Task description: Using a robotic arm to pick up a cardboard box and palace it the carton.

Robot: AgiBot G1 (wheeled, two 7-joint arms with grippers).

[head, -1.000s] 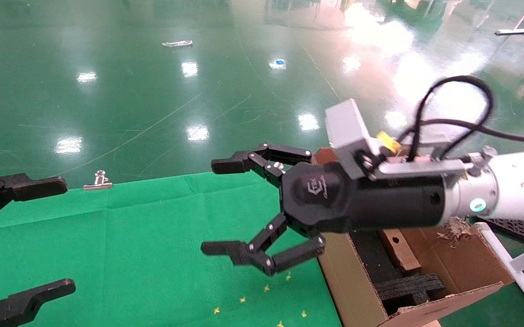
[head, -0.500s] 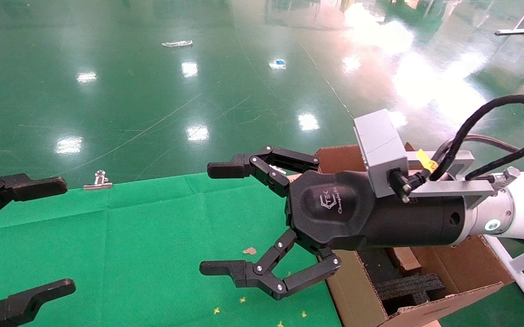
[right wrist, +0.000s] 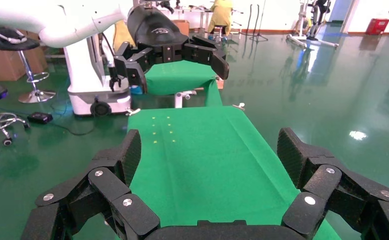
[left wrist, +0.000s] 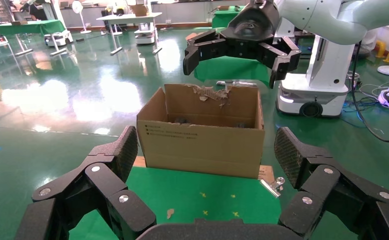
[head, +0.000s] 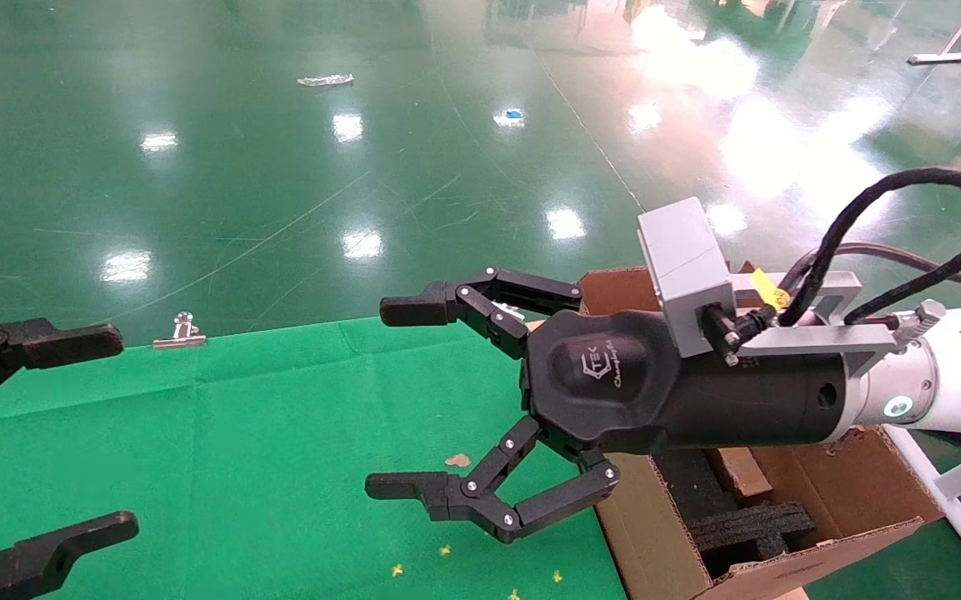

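Observation:
The carton stands at the right end of the green cloth, with ragged flaps and black foam inside. The cardboard box lies inside it, mostly hidden behind my right wrist. My right gripper, on the white robotic arm, hovers open and empty over the cloth just left of the carton. It also shows above the carton in the left wrist view. My left gripper is open and empty over the cloth's left end.
The green cloth covers the table. A metal binder clip grips its far edge. A small cardboard scrap and yellow marks lie near the carton. A white frame stands right of the carton.
My right gripper has shifted a little, staying open. The scrap on the cloth has come into view. The left gripper has not moved.

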